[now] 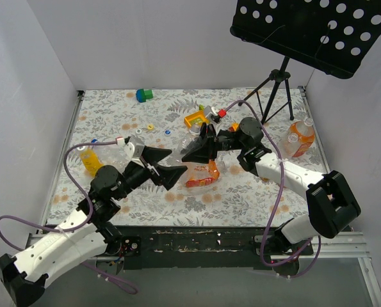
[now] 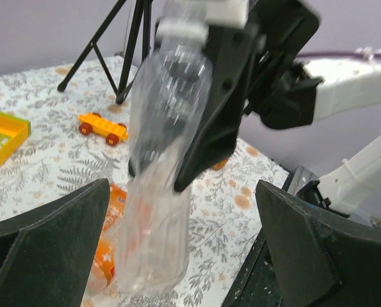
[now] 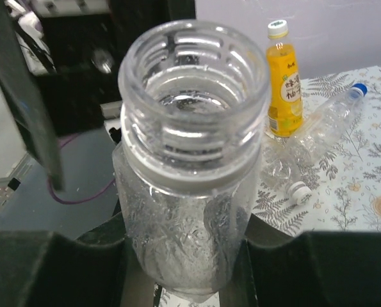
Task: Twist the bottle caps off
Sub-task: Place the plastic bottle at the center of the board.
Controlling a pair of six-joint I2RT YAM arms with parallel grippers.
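Observation:
A clear bottle (image 3: 190,192) with a bare threaded neck and no cap is clamped between my right gripper's (image 3: 184,256) fingers, so that gripper is shut on it. In the left wrist view the same clear bottle (image 2: 158,204) hangs tilted above the table. My left gripper (image 2: 182,188) stands wide open around its lower end without touching it. From above, the left gripper (image 1: 168,165) and the right gripper (image 1: 200,146) face each other at mid-table. Loose bottle caps (image 1: 150,126) lie on the cloth behind them. A yellow bottle (image 3: 284,77) stands capped.
An orange-labelled bottle (image 1: 203,176) lies under the grippers. A capped orange bottle (image 1: 300,139) stands at the right, near the music stand's tripod (image 1: 276,89). A yellow tray (image 1: 196,118), an orange toy car (image 2: 102,126) and a green-and-blue block (image 1: 144,95) sit further back. Two crumpled clear bottles (image 3: 334,112) lie capped.

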